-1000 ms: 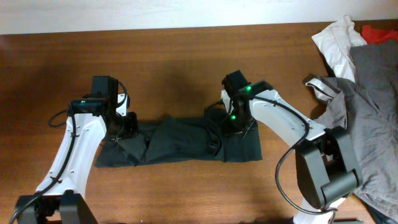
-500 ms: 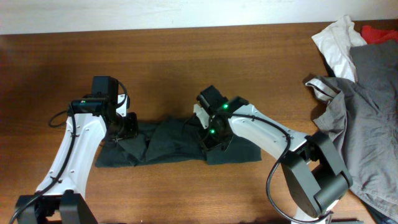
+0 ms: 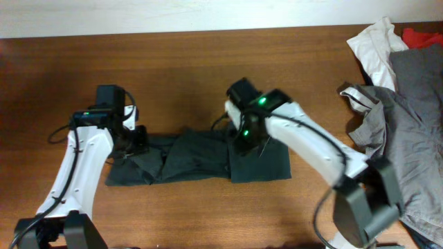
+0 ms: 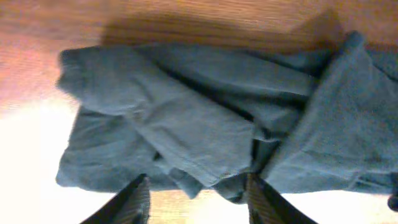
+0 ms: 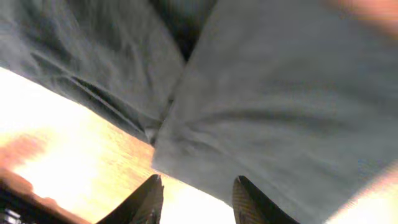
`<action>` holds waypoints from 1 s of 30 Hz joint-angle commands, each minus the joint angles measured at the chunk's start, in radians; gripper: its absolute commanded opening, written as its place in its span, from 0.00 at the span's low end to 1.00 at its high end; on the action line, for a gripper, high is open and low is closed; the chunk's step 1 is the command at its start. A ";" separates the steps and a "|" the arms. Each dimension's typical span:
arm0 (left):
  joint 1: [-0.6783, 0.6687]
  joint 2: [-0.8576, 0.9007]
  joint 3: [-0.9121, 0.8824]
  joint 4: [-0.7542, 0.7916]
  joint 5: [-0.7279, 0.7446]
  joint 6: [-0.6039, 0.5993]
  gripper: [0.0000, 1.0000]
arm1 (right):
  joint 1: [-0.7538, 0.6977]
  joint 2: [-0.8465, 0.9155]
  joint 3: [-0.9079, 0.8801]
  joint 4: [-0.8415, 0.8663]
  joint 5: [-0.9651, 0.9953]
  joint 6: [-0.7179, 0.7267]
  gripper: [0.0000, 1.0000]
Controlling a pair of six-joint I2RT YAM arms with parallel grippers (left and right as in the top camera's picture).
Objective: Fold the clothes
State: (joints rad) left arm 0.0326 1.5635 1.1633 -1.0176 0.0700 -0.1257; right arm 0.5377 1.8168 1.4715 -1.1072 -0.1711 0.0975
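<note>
The black T-shirt (image 3: 201,159) lies folded into a long band across the middle of the wooden table, with no lettering showing. My left gripper (image 3: 136,140) is open above the band's left end; the left wrist view shows its fingers (image 4: 198,202) apart over the rumpled cloth (image 4: 205,124). My right gripper (image 3: 247,140) is open above the band's right part. The right wrist view shows its fingers (image 5: 196,198) apart and empty over the flat cloth (image 5: 280,106) and its edge.
A heap of other clothes fills the right side: a grey garment (image 3: 405,124), a white garment (image 3: 374,43) and a bit of red cloth (image 3: 423,34). Bare wooden table (image 3: 194,76) lies behind and in front of the shirt.
My right gripper moved left along the shirt, then came back a little to the right and up. The right part of the shirt now lies flatter. My left gripper shifted slightly left.
</note>
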 commanded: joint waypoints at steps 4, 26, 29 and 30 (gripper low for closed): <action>0.124 0.002 0.002 -0.016 -0.001 0.007 0.62 | -0.111 -0.102 0.094 -0.090 0.130 -0.014 0.42; 0.206 0.379 -0.004 0.126 0.103 0.142 0.79 | -0.192 -0.102 0.093 -0.157 0.127 -0.014 0.44; 0.206 0.437 -0.004 0.120 0.126 0.142 0.74 | -0.192 -0.102 0.093 -0.161 0.127 -0.011 0.44; 0.206 0.454 -0.004 0.116 0.137 0.142 0.69 | -0.192 -0.102 0.093 -0.161 0.127 -0.011 0.44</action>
State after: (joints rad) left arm 0.2363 1.9167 1.1858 -0.9054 0.1307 -0.0124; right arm 0.3500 1.7195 1.5566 -1.2648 -0.0597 0.0891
